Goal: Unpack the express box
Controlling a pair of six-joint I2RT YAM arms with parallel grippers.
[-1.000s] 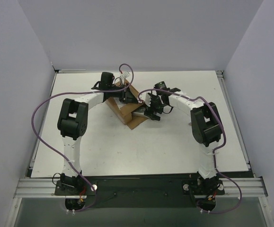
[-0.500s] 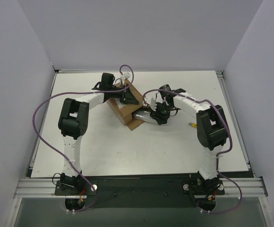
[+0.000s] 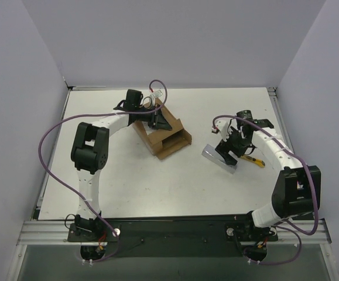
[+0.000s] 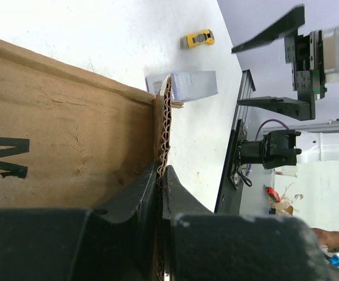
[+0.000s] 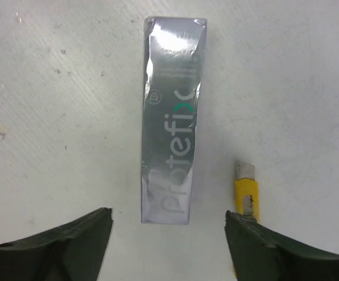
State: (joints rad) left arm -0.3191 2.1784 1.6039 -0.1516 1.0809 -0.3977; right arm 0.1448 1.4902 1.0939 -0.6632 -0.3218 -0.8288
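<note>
Left fingers [image 4: 128,199] are pinched tight on a corrugated wall of the express box [image 3: 168,136], so it sits right in their grip on the table [image 3: 157,181]. It looks tipped on its side, plain brown card with dark print and its mouth open. Right fingers [image 5: 58,240] hang spread wide, touching nothing. A silvery packet [image 5: 169,123] lies flat between them, and a yellow knife [image 5: 245,196] sits just beside one. I'd say the unpacking is nearly done. What's left is checking that the box is empty.

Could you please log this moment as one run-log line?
left tool: shut on box wall | right tool: open over packet | packet: flat on table, outside box | knife: beside packet
</note>
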